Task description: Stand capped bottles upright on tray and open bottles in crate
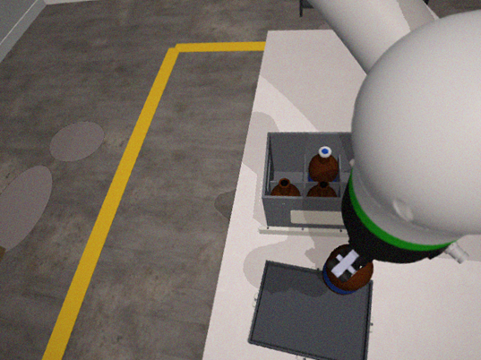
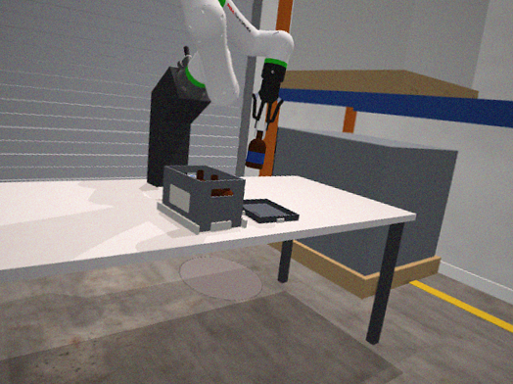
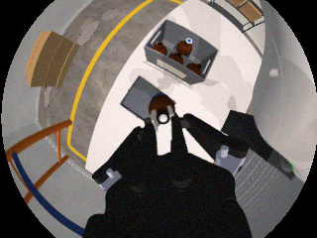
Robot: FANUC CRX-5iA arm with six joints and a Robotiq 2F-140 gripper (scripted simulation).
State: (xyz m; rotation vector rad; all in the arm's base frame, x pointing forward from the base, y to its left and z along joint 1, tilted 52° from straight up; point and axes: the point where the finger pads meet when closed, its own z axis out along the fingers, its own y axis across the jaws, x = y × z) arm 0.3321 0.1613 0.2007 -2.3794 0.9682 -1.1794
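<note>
Your fingers [image 2: 261, 125] grip a brown bottle [image 2: 255, 152] by its neck, upright above the tray [image 1: 272, 327]. You have 4 bottles in the crate [image 1: 278, 211]: 1 capped bottle [image 1: 322, 164] and 3 open.

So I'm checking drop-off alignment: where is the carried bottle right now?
The capped bottle hangs upright from the gripper, well above the table. In the top view it sits over the tray's corner nearest the crate.

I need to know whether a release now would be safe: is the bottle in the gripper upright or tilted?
Upright. The bottle hangs straight down from the gripper, neck up, well above the table, over the tray's corner.
</note>
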